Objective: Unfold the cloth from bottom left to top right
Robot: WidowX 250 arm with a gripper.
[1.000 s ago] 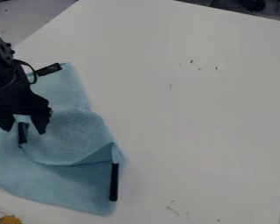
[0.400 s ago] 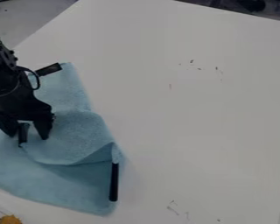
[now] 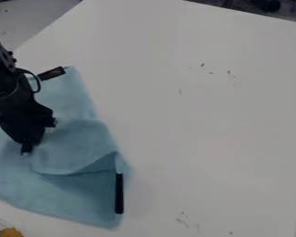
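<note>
White tabletop spreads across the view, dotted with small dark marks toward its far edge and again near the bottom. Past its slanting upper-left edge lies a grey surface; beyond the far edge, the background is dark. Near the tabletop's lower-left edge sits something orange-yellow. Blue cloth, partly folded over itself, lies along the tabletop's left side. Above it, the black gripper has its fingers drawn together on a black tab at the folded-over part.
</note>
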